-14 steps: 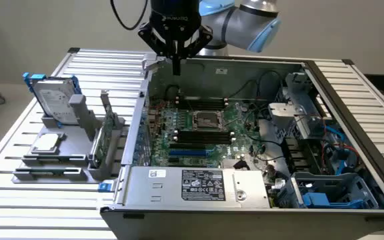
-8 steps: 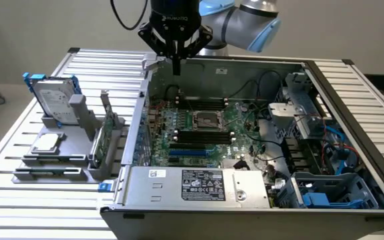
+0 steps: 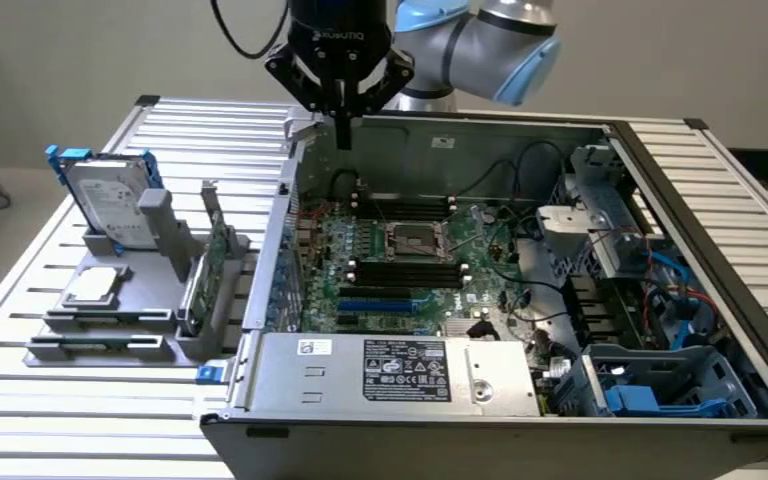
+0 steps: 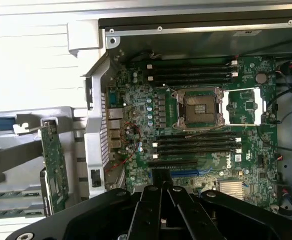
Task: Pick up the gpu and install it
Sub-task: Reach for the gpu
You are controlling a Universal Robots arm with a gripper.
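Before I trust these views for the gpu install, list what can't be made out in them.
gpu: exterior view, nearly edge-on in the grey holder; its faces are hidden.
Blue slot: wrist view, one end covered by the gripper.
Power supply label: exterior view, print too small to read.

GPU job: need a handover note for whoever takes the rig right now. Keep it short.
Gripper: fingers shut, holding nothing, above the far wall of the open case in the exterior view.
GPU: standing on edge in the grey holder, on the exterior view's left of the case, untouched.
Done: nothing visible; the blue slot on the motherboard is empty.
Left: pick-up and install.
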